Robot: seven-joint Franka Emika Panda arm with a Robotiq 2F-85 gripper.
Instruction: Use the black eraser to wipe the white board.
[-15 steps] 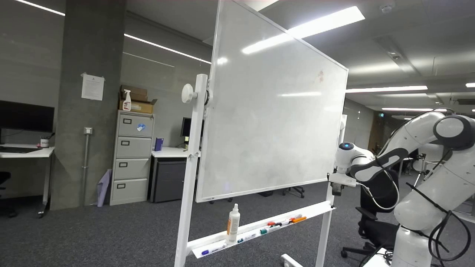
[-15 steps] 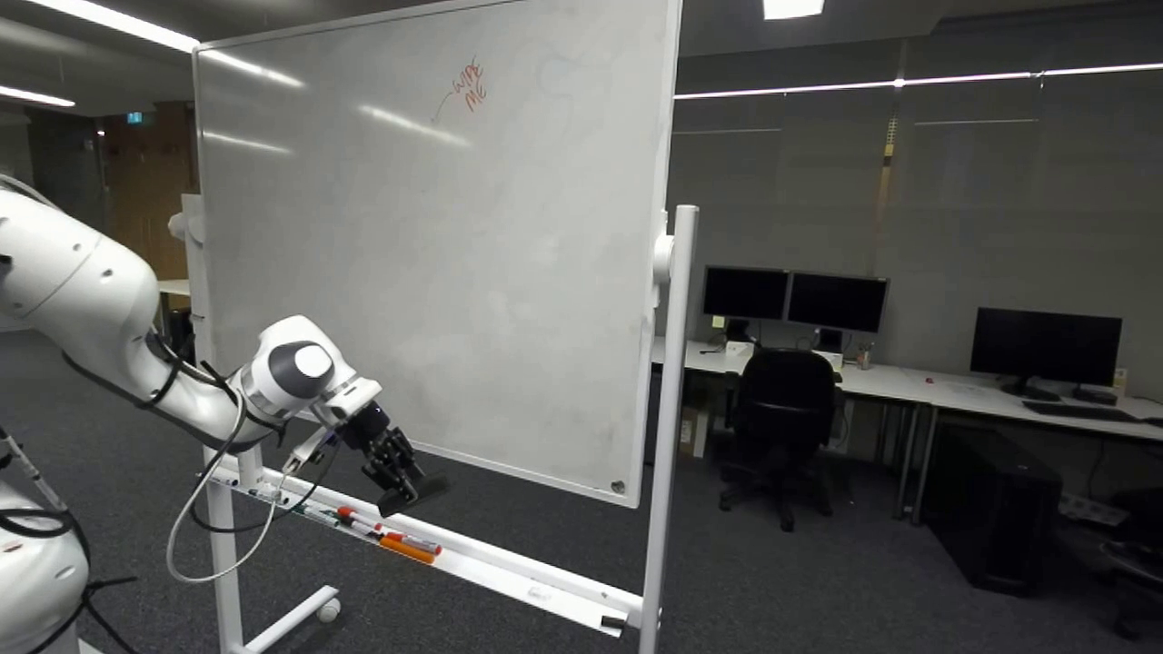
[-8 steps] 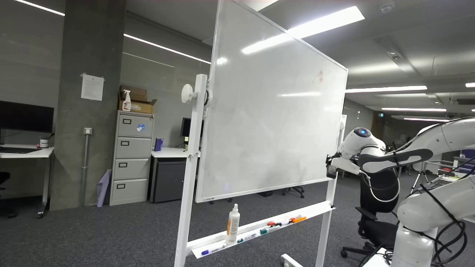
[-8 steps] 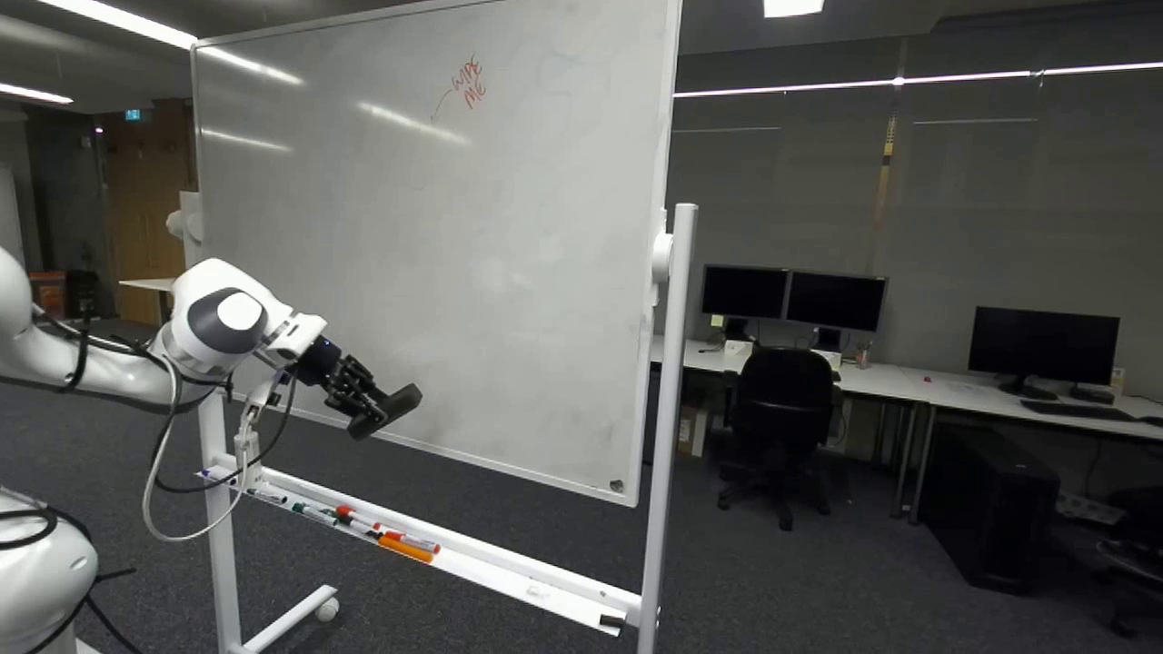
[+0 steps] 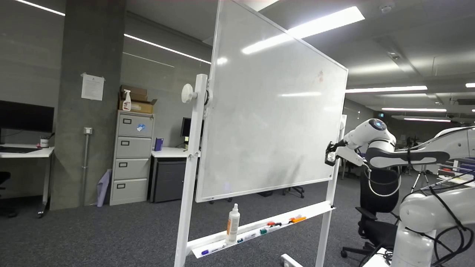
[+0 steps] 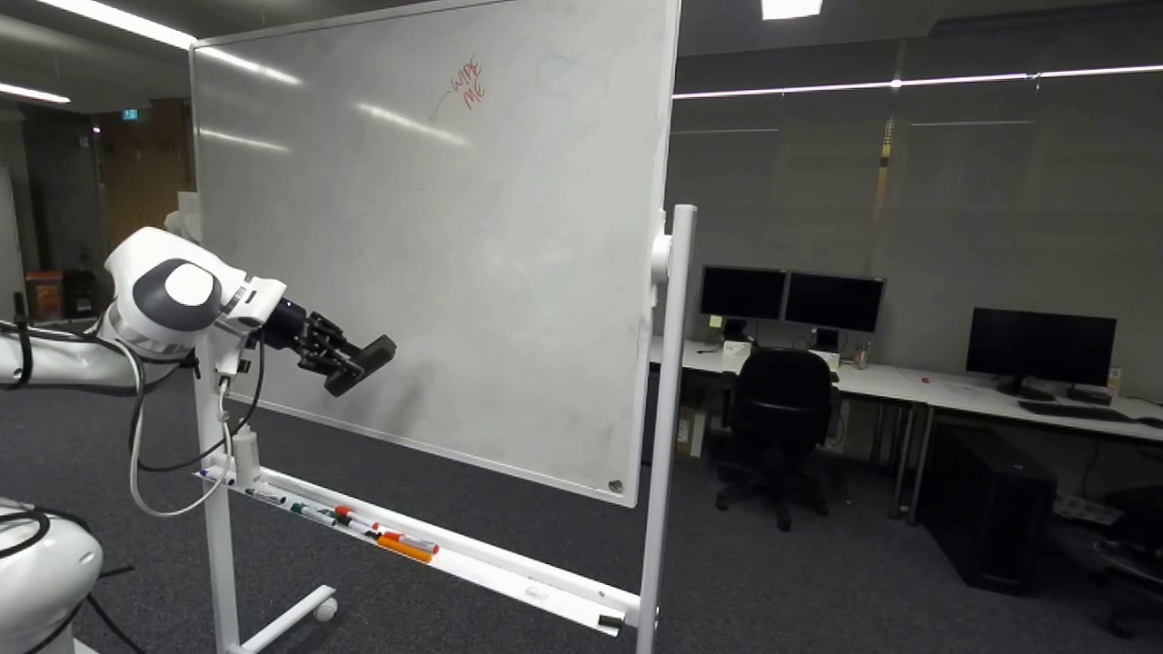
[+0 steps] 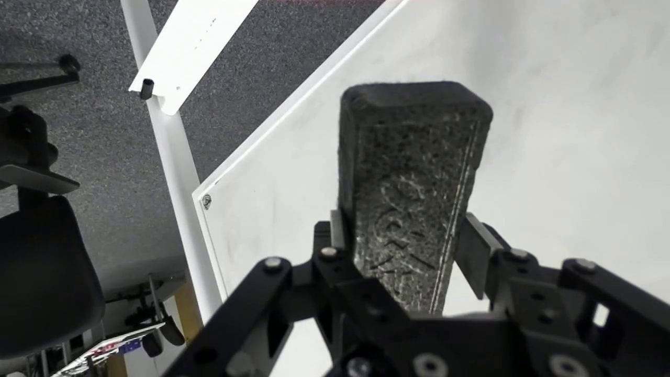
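Grasping the black eraser [image 7: 413, 180] by its sides, the pincer [image 7: 405, 242] holds it apart from the white board [image 6: 509, 263], below the red "WIPE ME" lettering [image 6: 469, 83]; best lift it there, square it flat, then stroke with even pressure.

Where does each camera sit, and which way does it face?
Exterior view: from the white bottle end, facing the white board obliquely; arm at picture right.
Exterior view: from the opposite end, facing the red writing; arm at picture left.
Wrist view: wrist-mounted, looking past the gripper at the black eraser and board.
Both exterior views share board, arm, markers.
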